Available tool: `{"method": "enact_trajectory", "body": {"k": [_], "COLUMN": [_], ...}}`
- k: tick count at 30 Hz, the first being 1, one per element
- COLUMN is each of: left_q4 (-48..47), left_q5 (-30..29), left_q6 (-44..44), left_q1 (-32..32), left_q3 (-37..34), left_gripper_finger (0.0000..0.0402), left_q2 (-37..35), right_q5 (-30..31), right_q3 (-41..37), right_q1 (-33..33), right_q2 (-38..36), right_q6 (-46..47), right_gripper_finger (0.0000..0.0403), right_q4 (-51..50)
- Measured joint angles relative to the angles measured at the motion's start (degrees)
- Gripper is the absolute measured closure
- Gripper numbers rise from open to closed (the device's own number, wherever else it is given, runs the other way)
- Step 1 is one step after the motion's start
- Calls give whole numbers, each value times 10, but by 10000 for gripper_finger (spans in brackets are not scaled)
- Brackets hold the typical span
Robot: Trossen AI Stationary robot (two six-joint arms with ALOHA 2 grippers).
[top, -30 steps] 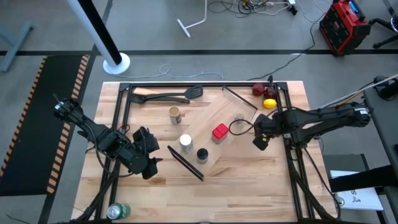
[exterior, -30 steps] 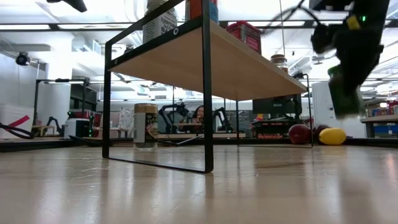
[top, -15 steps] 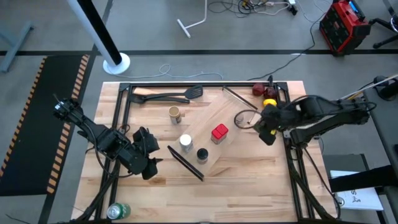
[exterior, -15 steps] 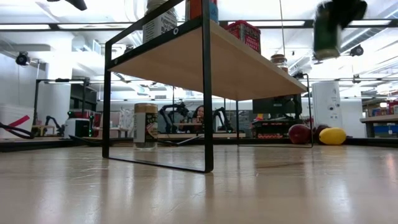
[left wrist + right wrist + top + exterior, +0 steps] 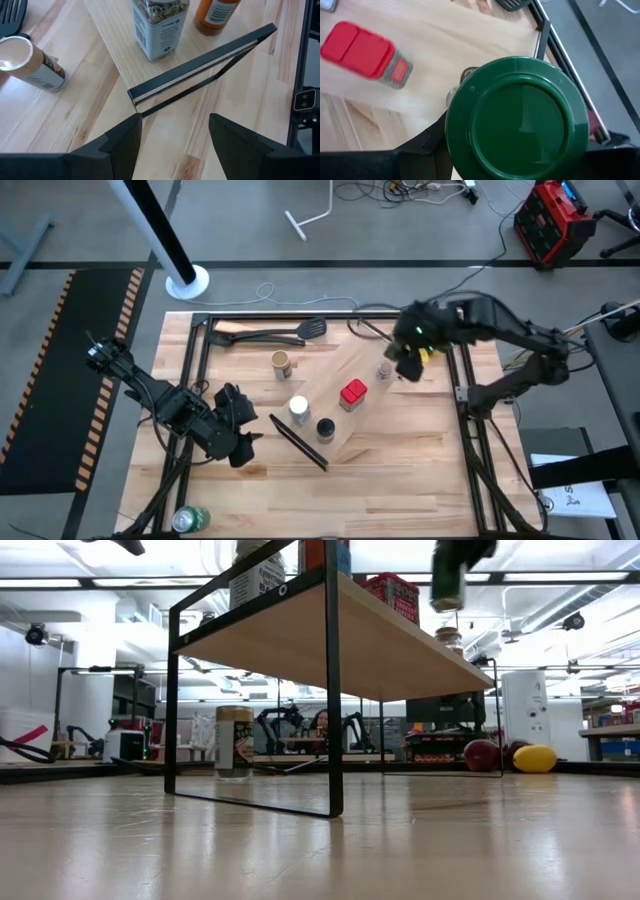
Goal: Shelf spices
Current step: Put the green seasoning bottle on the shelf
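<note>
Right fingers [image 5: 485, 150] carried 1 green jar [image 5: 517, 124] over shelf [image 5: 330, 395]; perhaps 4 spices there.

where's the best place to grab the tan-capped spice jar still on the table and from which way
Probably the tan-capped spice jar is best gripped around its round side wall near the top, coming straight down. It stands upright on the table beside the shelf, with clear space around it; its closed tan cap can be gripped too. The idle left gripper is nearer; the right gripper carries the green jar.
</note>
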Motion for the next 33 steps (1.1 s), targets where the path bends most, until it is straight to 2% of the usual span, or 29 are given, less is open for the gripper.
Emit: {"method": "enact_trajectory", "body": {"k": [9, 18, 25, 33], "left_q4": [0, 0, 0, -1], "left_q5": [-4, -5, -5, -16], "left_q6": [0, 0, -5, -28], "left_q1": [0, 0, -5, -27], "left_q3": [0, 0, 0, 0], "left_gripper_finger": [182, 182, 182, 182], "left_q2": [-1, -2, -2, -2], "right_q5": [-88, -110, -131, -133], "right_q3": [97, 171, 163, 105], "right_q1": [-127, -136, -140, -144], "right_q2": [125, 220, 239, 235], "right_q6": [-105, -142, -131, -127], "right_gripper_finger": [223, 223, 223, 223], "right_q4": [-16, -24, -17, 33]}}
